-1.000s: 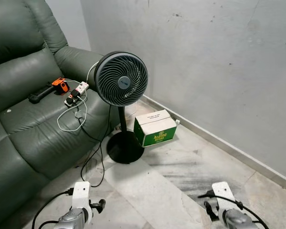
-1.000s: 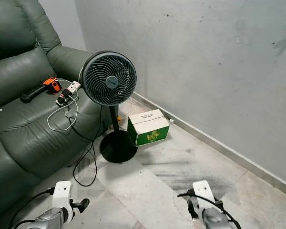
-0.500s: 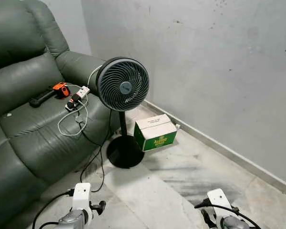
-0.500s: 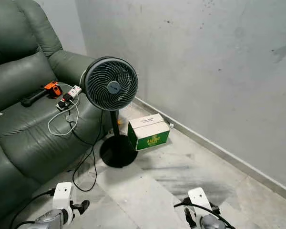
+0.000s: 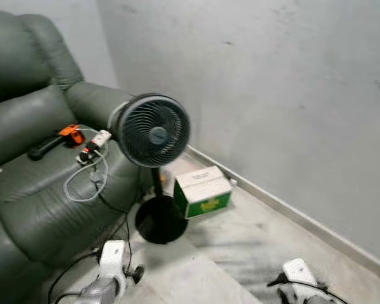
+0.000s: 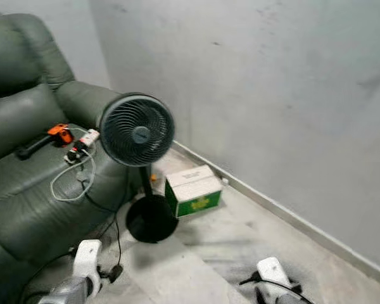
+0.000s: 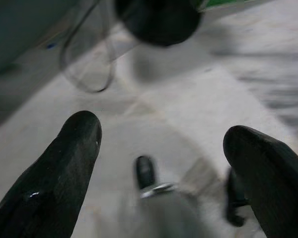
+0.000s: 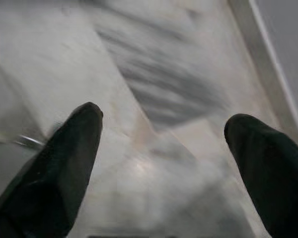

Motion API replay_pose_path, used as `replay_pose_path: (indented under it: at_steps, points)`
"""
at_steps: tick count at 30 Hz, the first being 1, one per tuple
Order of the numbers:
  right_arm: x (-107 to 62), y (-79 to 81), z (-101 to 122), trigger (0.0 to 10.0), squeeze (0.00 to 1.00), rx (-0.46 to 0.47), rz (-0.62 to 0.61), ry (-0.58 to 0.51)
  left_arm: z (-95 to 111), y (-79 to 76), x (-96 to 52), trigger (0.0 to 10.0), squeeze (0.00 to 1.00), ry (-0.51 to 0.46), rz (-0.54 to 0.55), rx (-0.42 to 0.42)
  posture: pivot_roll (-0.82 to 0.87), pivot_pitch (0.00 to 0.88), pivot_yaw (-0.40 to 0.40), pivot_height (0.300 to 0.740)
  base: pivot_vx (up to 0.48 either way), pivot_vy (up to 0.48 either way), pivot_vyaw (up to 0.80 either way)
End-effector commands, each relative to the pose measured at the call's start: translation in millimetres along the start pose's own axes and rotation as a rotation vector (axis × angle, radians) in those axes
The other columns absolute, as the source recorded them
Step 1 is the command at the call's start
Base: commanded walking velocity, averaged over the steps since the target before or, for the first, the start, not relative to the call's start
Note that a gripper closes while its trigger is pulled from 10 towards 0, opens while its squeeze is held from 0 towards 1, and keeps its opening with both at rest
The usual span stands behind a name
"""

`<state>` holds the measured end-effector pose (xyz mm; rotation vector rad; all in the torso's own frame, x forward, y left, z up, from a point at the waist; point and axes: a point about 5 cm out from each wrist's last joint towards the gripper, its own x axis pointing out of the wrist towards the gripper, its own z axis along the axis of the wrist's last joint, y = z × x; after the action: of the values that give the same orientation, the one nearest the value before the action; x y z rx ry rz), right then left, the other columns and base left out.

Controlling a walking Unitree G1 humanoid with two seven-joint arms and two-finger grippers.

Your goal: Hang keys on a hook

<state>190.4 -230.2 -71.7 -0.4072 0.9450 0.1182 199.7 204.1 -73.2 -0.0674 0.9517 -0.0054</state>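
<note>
Low over the pale tiled floor (image 5: 253, 234), both arms hung with nothing in their fingers: the left gripper (image 7: 161, 144) stood wide apart above bare tile, and the right gripper (image 8: 164, 141) was spread just as wide. No keys or hook could be made out in these blurred views. Ahead of the left gripper stood one black pedestal fan (image 5: 153, 130) on its round base, one green and white carton (image 5: 202, 192) just beside that base. Further left, one dark green sofa (image 5: 31, 183) carried one orange-tipped tool (image 5: 54, 139), a power strip (image 5: 100, 138) and a looping white cable (image 5: 82, 180). One grey wall (image 5: 272, 95) rose behind.
</note>
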Motion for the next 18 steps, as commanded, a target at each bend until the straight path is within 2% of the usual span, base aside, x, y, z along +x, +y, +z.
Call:
replay_pose_path:
  at_steps: [1,7,18]
  points:
    - [-3.1,-9.7,-11.3,10.0,0.00,-0.009,-0.020,0.033,7.8,-9.7,2.6,10.0,0.00,-0.023,-0.024,0.006,-0.05,0.006,0.005,0.740,0.300,0.000,0.00]
    - [-2.9,-9.9,-9.9,10.0,0.00,-0.025,-0.014,0.027,5.9,-8.3,2.5,10.0,0.00,-0.003,-0.010,0.007,-0.05,0.010,0.007,0.740,0.000,0.000,0.00]
    - [-2.4,-7.7,-7.8,10.0,0.00,-0.048,0.001,0.018,6.3,-8.7,2.6,10.0,0.00,-0.002,-0.018,0.008,-0.05,0.009,0.010,0.740,0.000,0.000,0.77]
